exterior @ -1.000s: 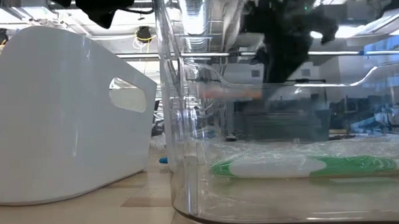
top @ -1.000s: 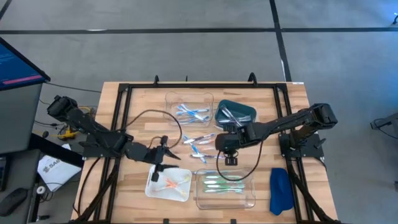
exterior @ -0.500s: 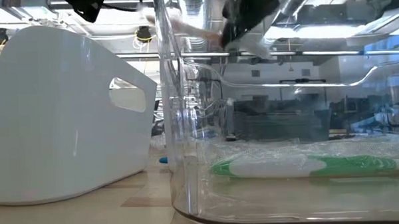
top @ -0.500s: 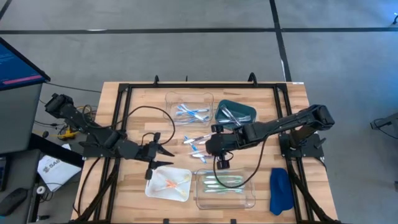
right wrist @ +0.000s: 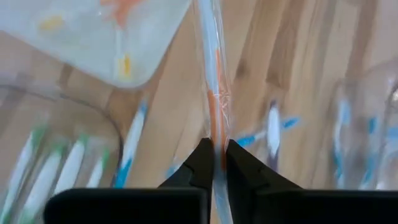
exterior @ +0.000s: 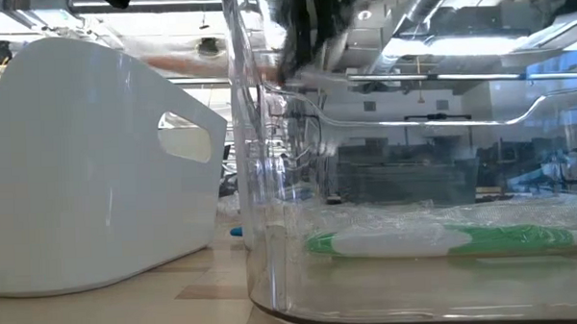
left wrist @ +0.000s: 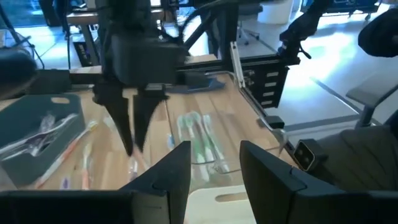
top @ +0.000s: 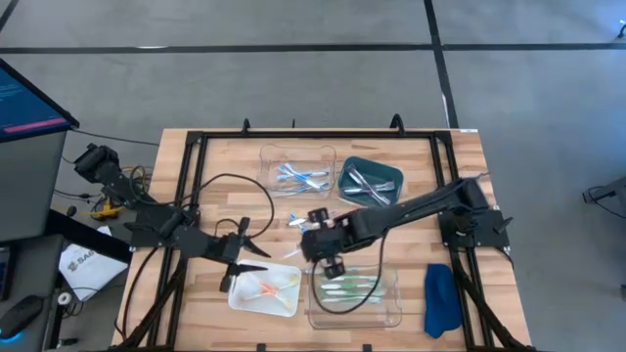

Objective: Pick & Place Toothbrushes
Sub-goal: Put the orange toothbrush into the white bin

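Observation:
My right gripper [top: 311, 250] hangs over the gap between the white tray [top: 266, 290] and the near clear tray [top: 354, 295]. It is shut on an orange toothbrush in a clear wrapper [right wrist: 214, 106]. The white tray holds orange toothbrushes [top: 272, 286]; the clear tray holds green ones [top: 344, 288]. Loose toothbrushes [top: 313, 220] lie on the wood at mid-table. My left gripper [top: 241, 257] stands open and empty just left of the white tray. In the left wrist view my right gripper [left wrist: 132, 134] points down. My right gripper pinches the wrapped orange toothbrush between its two fingertips [right wrist: 204, 155], on the orange stretch of the handle [right wrist: 215, 134]. The fingers come from above, slanting down. The toothbrush runs out ahead of the fingertips, lifted clear of the table and trays.
A far clear tray [top: 298, 172] holds blue toothbrushes; beside it a dark teal tray [top: 370, 180] holds white-grey ones. A blue cloth [top: 442, 299] lies at the near right. Black frame rails [top: 196, 196] border the table. A cable [top: 235, 186] loops over the left half.
My right gripper has carried the toothbrush from beside the teal tray toward the table's left and near edges, rising a little and rolling its wrist, and staying shut. My left gripper has drawn back a little toward the table's left and near side, still open.

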Controlling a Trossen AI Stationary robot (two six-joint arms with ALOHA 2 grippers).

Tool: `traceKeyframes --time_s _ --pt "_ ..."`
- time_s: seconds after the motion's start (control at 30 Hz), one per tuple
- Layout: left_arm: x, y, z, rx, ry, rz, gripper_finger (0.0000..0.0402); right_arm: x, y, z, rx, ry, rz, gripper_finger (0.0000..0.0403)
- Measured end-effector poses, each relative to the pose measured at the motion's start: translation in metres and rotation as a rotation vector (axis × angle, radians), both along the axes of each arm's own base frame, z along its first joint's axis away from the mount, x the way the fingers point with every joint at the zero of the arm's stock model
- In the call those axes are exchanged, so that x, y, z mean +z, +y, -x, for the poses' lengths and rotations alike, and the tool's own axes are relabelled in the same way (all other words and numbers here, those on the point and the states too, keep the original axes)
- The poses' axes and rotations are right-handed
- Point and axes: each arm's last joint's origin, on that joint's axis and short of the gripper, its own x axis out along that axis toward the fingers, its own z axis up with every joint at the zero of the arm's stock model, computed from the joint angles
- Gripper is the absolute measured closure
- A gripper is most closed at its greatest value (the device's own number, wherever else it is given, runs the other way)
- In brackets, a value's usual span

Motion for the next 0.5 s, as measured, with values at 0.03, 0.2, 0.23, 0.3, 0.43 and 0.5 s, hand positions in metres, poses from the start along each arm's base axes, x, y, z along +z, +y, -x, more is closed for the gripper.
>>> traceKeyframes --time_s 0.03,0.2,0.23,0.3,0.43,0.5 --pt "0.0 -0.001 0.001 -0.004 0.002 0.002 0.0271 0.001 0.002 -0.007 0.002 -0.013 0.017 0.0387" --pt "0.0 -0.006 0.004 -0.02 0.0 0.027 0.0271 0.012 0.016 -0.022 0.045 -0.01 0.078 0.0393" --pt "0.0 -0.007 0.004 -0.019 -0.001 0.027 0.0271 0.015 0.02 -0.023 0.059 -0.008 0.085 0.0393" --pt "0.0 -0.007 0.005 0.0 -0.002 0.018 0.0271 0.024 0.027 -0.028 0.083 -0.056 0.08 0.0387" --pt "0.001 -0.004 0.007 0.104 -0.024 -0.009 0.0271 0.032 0.043 -0.033 0.154 -0.111 0.053 0.0385" --pt "0.003 -0.001 0.007 0.193 -0.048 -0.021 0.0271 0.028 0.051 -0.037 0.187 -0.128 0.038 0.0392"
